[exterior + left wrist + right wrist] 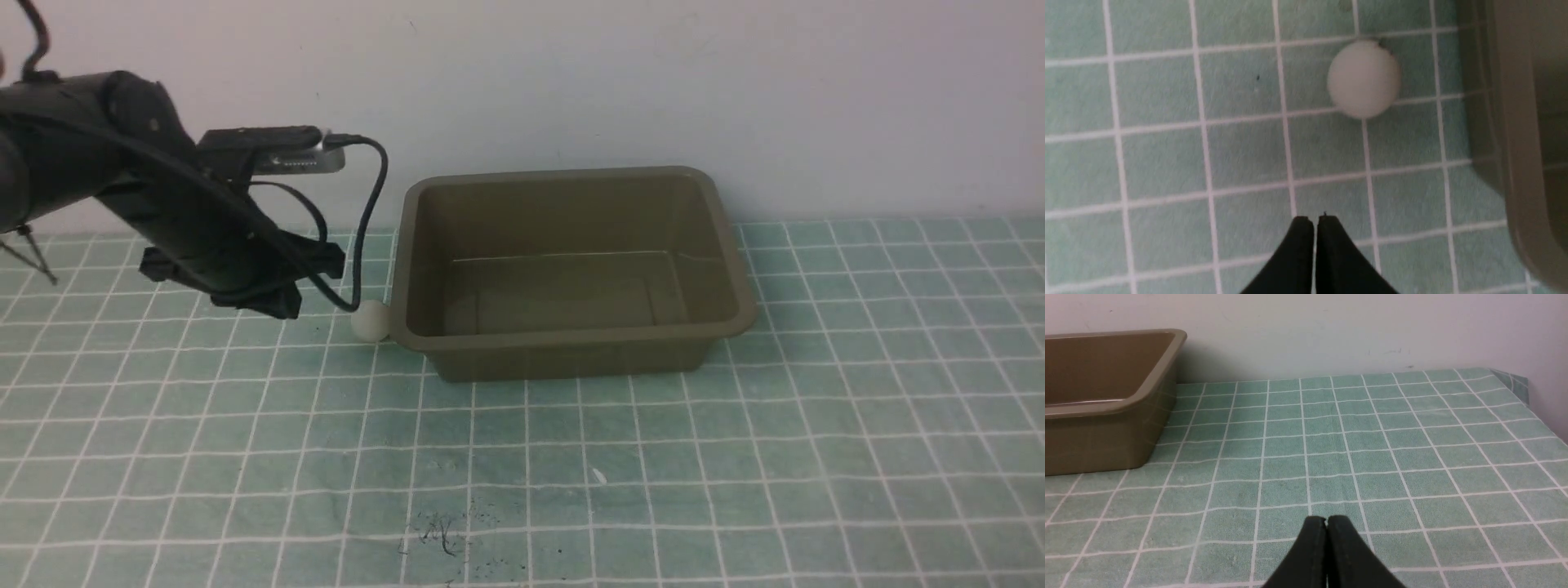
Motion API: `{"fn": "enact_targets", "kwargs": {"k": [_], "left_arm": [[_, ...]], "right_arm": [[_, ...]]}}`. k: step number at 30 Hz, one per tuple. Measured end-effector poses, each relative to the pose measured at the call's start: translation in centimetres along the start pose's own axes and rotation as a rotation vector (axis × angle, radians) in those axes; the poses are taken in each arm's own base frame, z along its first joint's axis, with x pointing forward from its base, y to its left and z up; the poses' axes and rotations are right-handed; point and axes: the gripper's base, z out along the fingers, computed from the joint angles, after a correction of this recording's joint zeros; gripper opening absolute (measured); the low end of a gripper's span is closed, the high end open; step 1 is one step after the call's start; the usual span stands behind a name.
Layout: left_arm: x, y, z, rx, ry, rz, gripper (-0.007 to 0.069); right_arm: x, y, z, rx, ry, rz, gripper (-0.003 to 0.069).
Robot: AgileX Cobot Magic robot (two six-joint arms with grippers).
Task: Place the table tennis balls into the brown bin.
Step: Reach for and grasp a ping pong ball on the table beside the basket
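Observation:
A small white table tennis ball [370,320] rests on the green checked cloth, close against the brown bin's [571,327] near left corner. The bin is an olive-brown tub with nothing visible inside. In the left wrist view the ball [1363,79] lies ahead of my left gripper [1315,220], whose black fingers are pressed together and hold nothing; the bin's rim [1519,163] runs along one side. My left arm [212,245] hangs over the cloth left of the ball. My right gripper [1326,520] is shut and empty above bare cloth, with the bin [1098,433] off to its side.
The green cloth with a white grid [653,457] covers the table up to a pale wall [653,82]. A black cable [371,220] loops from the left wrist down near the ball. The cloth's far corner [1511,381] shows in the right wrist view. Dark specks [441,531] mark the near cloth.

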Motion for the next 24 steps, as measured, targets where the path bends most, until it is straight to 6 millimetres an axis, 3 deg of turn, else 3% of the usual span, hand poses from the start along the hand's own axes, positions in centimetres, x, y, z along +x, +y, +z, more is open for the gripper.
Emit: {"fn": "enact_targets", "kwargs": {"k": [5, 9, 10, 15, 21, 23, 24], "left_arm": [[-2.1, -0.7, 3.6, 0.016, 0.016, 0.094, 0.0093], [-3.1, -0.8, 5.8, 0.037, 0.021, 0.089, 0.0279], [-3.3, -0.8, 6.4, 0.042, 0.019, 0.084, 0.036], [-3.3, -0.7, 7.9, 0.054, 0.02, 0.068, 0.0518], [-3.0, -0.4, 9.7, 0.047, 0.025, 0.062, 0.0517], [-3.0, -0.4, 10.2, 0.05, 0.018, 0.054, 0.0441], [-3.1, -0.4, 10.2, 0.05, 0.017, 0.054, 0.035]], "right_arm": [[0.0, 0.0, 0.0, 0.0, 0.0, 0.0, -0.0015], [0.0, 0.0, 0.0, 0.0, 0.0, 0.0, -0.0015], [0.0, 0.0, 0.0, 0.0, 0.0, 0.0, -0.0015], [0.0, 0.0, 0.0, 0.0, 0.0, 0.0, -0.0015], [0.0, 0.0, 0.0, 0.0, 0.0, 0.0, -0.0015], [0.0, 0.0, 0.0, 0.0, 0.0, 0.0, -0.0015], [0.0, 0.0, 0.0, 0.0, 0.0, 0.0, -0.0015]]}}
